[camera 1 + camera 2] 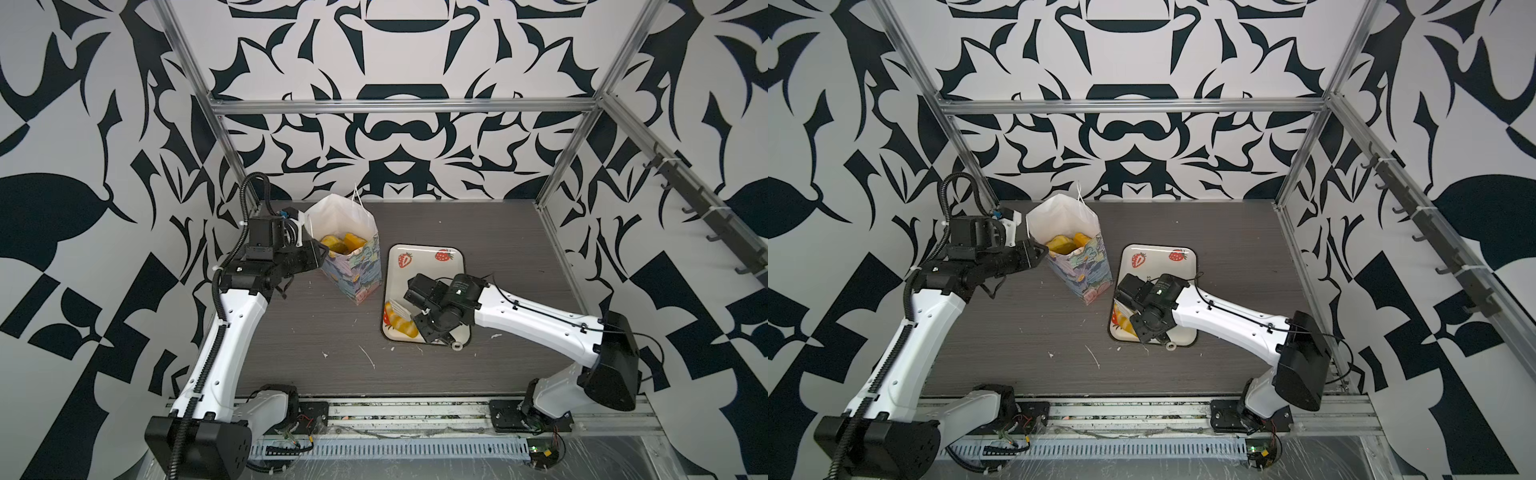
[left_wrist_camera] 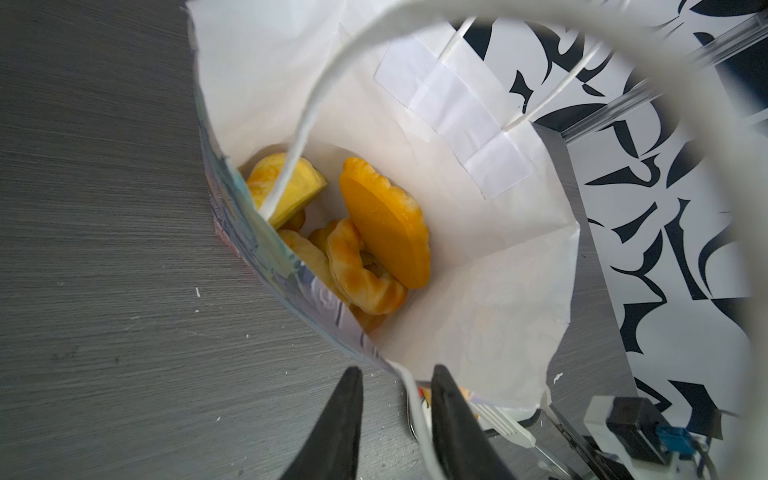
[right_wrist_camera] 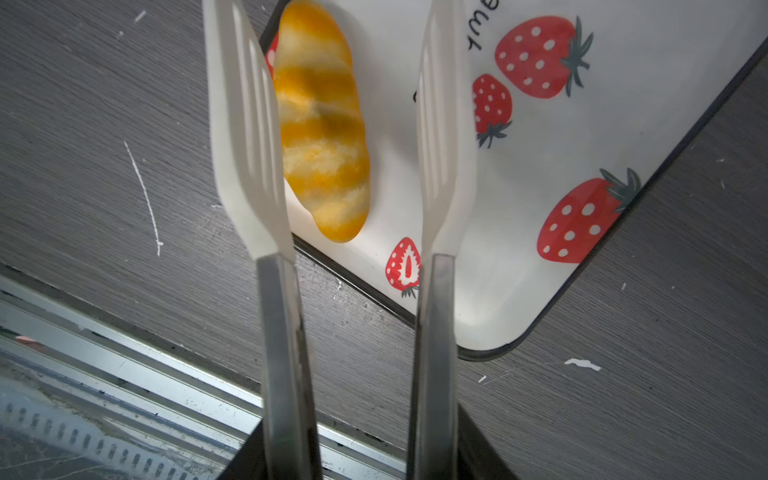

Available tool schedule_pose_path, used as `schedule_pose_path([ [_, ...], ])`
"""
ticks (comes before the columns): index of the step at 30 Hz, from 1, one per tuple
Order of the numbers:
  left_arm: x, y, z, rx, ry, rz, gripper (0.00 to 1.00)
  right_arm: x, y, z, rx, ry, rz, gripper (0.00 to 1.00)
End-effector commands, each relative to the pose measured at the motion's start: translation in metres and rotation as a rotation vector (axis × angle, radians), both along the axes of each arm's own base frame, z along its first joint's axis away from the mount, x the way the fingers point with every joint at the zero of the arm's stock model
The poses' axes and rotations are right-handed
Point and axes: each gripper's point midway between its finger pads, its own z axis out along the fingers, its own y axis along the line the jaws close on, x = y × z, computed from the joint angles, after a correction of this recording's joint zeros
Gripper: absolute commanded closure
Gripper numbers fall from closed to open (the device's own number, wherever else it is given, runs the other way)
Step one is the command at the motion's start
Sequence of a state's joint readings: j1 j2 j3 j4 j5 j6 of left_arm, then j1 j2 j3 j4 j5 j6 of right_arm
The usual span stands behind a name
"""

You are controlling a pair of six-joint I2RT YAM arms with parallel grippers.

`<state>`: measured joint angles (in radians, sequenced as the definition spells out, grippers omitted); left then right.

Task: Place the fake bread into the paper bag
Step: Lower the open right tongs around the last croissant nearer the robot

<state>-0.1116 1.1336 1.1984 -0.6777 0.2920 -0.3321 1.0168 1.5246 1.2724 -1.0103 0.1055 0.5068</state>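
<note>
- Bread point(image 1: 353, 241) of the toy kind is in two places. Several yellow pieces lie inside the paper bag point(image 1: 361, 270), among them a ring doughnut point(image 2: 361, 274) and a flat orange piece point(image 2: 386, 224) standing on its edge. One striped roll point(image 3: 320, 124) lies on the strawberry tray point(image 1: 424, 266), in its near left corner.
- The paper bag stands upright with an open mouth on the far left part of the counter point(image 1: 478, 232), just left of the tray.
- The left pincer point(image 2: 395, 376) is at the left rim of the bag. Its black fingers point(image 2: 340, 415) stand one on each side of the rim and of the white cord handle point(image 2: 285, 172), with a small gap. Whether they really clench the paper I cannot tell.
- The right pincer point(image 1: 430, 328) hangs over the near part of the tray and grasps the tongs point(image 3: 282, 332), which have white slotted heads.
- The tongs are spread, and the roll lies between the two heads.
</note>
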Motion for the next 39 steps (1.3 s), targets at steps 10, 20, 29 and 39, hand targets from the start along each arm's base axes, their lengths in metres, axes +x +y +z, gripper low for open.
schedule_pose_path([
  [10,0.0,0.0,0.002,0.002,-0.004,-0.002,0.68,-0.005,0.012,-0.012,0.023,0.02,0.004,0.48],
  [20,0.0,0.0,0.0,0.002,0.003,-0.001,0.68,-0.01,0.018,-0.024,0.016,0.045,0.017,0.48],
  [29,0.0,0.0,-0.001,0.003,0.004,0.0,0.68,-0.012,0.018,-0.029,-0.001,0.053,0.023,0.48],
  [39,0.001,0.0,-0.001,0.003,0.003,0.0,0.68,-0.01,0.017,-0.027,-0.03,0.044,0.036,0.5],
])
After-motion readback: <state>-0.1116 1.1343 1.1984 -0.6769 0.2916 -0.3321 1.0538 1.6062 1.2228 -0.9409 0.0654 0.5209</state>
